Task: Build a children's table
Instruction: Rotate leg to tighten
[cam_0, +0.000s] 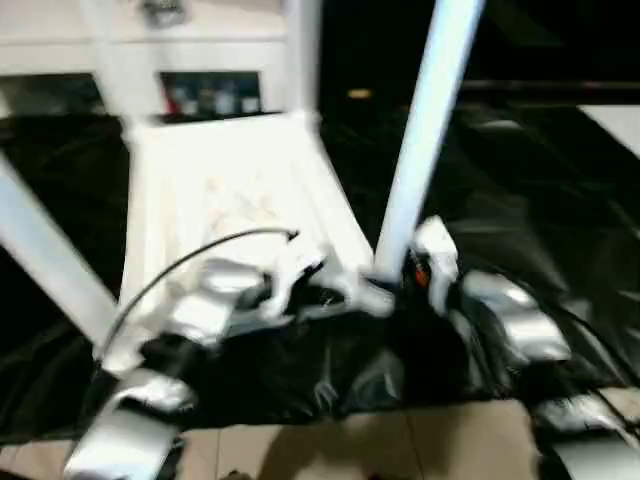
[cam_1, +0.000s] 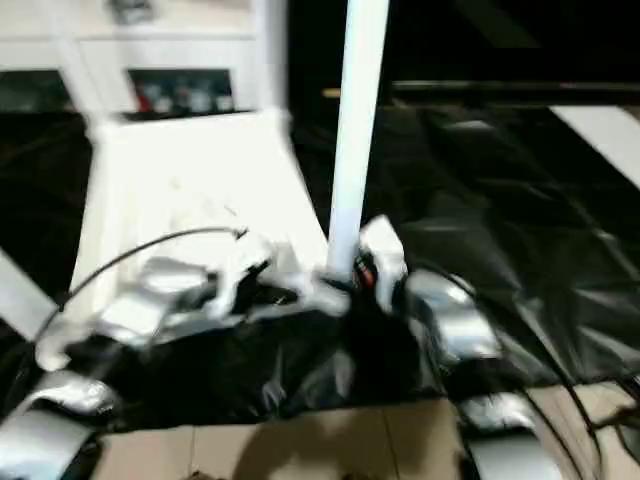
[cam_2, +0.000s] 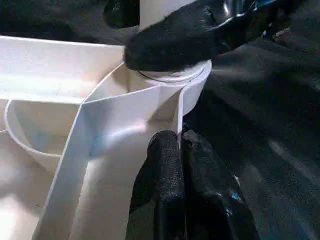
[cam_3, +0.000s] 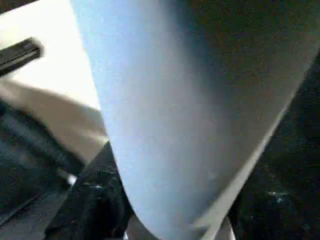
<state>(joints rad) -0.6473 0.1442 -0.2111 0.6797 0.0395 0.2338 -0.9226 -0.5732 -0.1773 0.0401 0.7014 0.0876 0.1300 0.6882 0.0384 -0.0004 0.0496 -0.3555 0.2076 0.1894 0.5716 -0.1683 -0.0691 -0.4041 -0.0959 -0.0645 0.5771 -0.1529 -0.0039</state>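
Black plastic sheet (cam_0: 520, 200) spread over tiled floor (cam_0: 400, 440), white cabinet (cam_0: 210, 40) behind. Tabletop (cam_0: 230, 200) lay upside down on that sheet, ribs up. Leg (cam_0: 425, 130) stood upright in near corner socket (cam_2: 172, 82). Left gripper (cam_2: 175, 150) pinched shut on tabletop's rim rib beside that socket. Right gripper (cam_0: 415, 275) sat at leg's base, one black finger (cam_2: 175, 40) against it; grip impossible to tell.
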